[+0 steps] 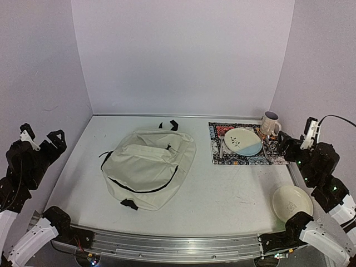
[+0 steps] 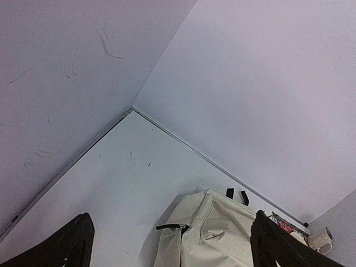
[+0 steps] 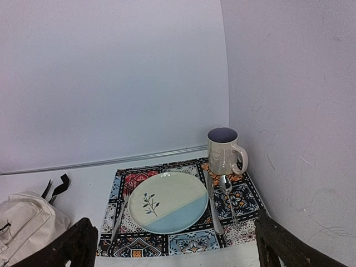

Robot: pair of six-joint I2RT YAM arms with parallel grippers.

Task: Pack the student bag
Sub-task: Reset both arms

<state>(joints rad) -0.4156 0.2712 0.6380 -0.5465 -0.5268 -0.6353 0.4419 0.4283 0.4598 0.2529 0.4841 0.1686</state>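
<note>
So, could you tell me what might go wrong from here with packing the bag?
1. The bag lies flat, zipper seemingly shut; being soft, it may slide when tugged.
2. The mug stands close to the open right gripper; a swing might tip it.
3. The cream plate sits close to the table's near edge; a passing arm could nudge it off.
</note>
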